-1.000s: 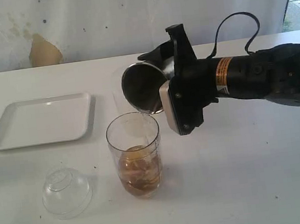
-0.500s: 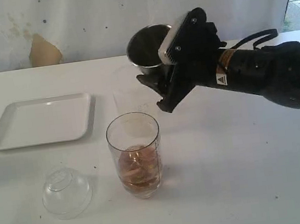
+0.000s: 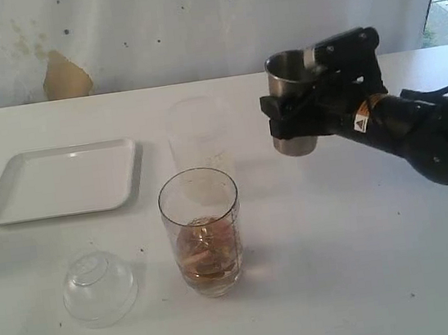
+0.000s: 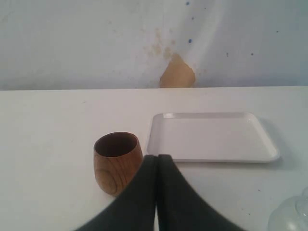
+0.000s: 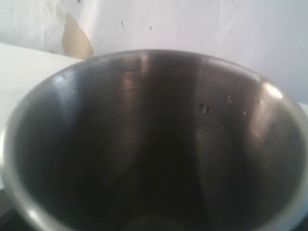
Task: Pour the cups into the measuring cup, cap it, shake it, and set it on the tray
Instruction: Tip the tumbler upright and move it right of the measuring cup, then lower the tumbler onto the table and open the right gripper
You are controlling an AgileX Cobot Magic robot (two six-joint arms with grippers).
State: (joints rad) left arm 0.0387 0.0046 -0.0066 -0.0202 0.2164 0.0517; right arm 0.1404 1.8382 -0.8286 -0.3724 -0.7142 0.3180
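Brushed steel fills my right wrist view, which looks into the steel tumbler (image 3: pixel 285 81). It seems empty, though its bottom is dim. The right gripper (image 3: pixel 305 95) has its fingers clamped round the tumbler and holds it upright off the table, to the right of and farther back than the measuring cup (image 3: pixel 203 232). That cup stands near centre with brown liquid and pale pieces in it, so I judge this pour done and the tumbler ready to set aside. The left gripper (image 4: pixel 156 166) has its fingers pressed together on nothing and sits close to the wooden cup (image 4: pixel 117 161), probably the next pour. That cup stands near the white tray (image 3: pixel 61 182), which lies bare at far left. The clear dome lid (image 3: pixel 99 287) waits left of the measuring cup, within easy reach for capping, and a frosted cup (image 3: pixel 197 134) stands just behind it. The white table (image 3: pixel 369 264) is lightly speckled. The white wall (image 3: pixel 188 23) behind is stained, with a tan patch (image 3: pixel 63 77).
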